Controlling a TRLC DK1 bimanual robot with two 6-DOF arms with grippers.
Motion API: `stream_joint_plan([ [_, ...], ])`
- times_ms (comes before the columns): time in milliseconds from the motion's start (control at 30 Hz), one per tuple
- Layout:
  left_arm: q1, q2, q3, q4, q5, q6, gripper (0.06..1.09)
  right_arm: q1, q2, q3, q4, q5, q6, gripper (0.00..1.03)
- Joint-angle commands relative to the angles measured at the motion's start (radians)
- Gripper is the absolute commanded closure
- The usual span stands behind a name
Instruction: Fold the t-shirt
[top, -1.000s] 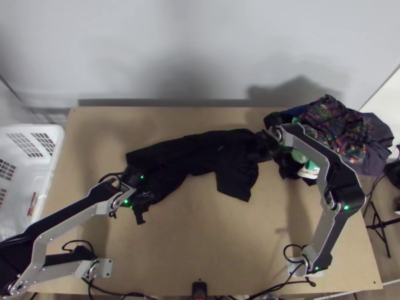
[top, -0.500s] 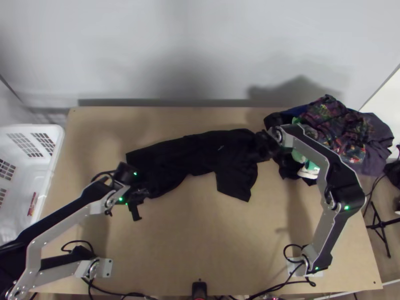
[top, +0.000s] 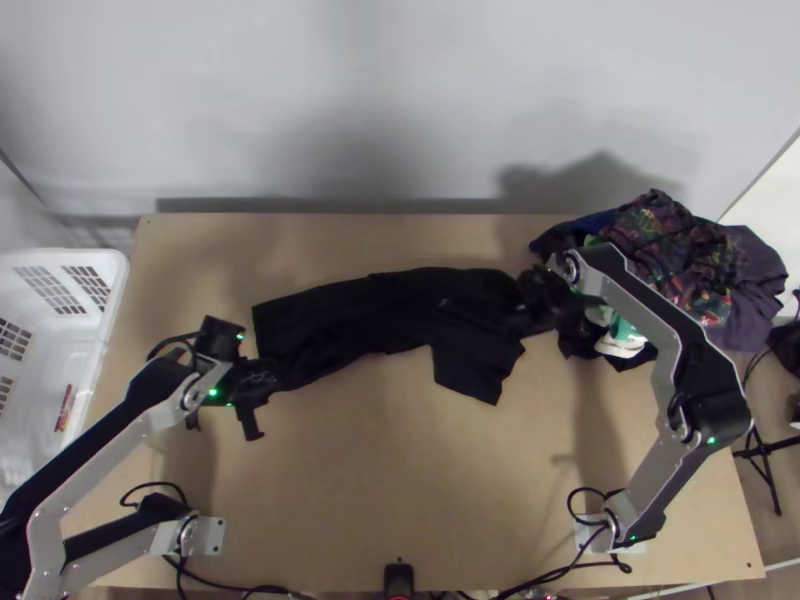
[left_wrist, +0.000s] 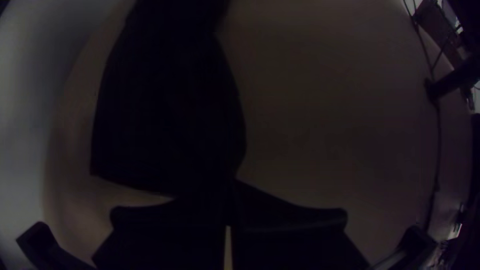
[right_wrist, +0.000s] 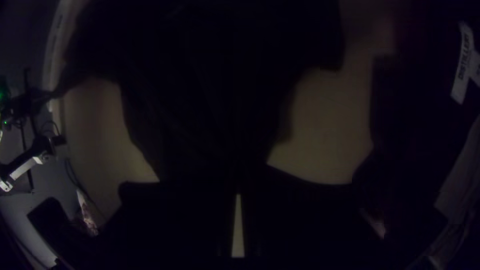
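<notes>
T-shirt: black cloth (top: 390, 312), drawn out in a long strip across the tabletop (top: 400, 490), one flap angled toward the near edge.
Left pincer (top: 266, 383): together, clamped on a corner of the shirt's left end.
Right pincer (top: 532, 303): together, clamped on the gathered opposite end.
Clothes pile (top: 700, 262): at the far right corner, beside the right pincer.
White basket (top: 116, 290): left of the tabletop.

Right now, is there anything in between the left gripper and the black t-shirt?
Nothing that I can see. The left gripper is shut on an edge of the t-shirt.
</notes>
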Motion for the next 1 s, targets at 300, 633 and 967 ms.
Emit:
stream_joint_plan([
  [300, 0.384, 0.019, 0.123, -0.106, 0.070, 0.267, 1.05, -0.079, -0.026, -0.001, -0.121, 0.093, -0.059, 1.00],
  [633, 0.377, -0.063, 0.086, -0.245, 0.106, 0.316, 1.05, 0.010, -0.044, -0.100, -0.288, 0.091, -0.114, 1.00],
  [967, 0.134, 0.086, 0.123, -0.060, 0.095, 0.105, 1.05, -0.018, 0.011, 0.136, -0.275, 0.079, -0.030, 1.00],
])
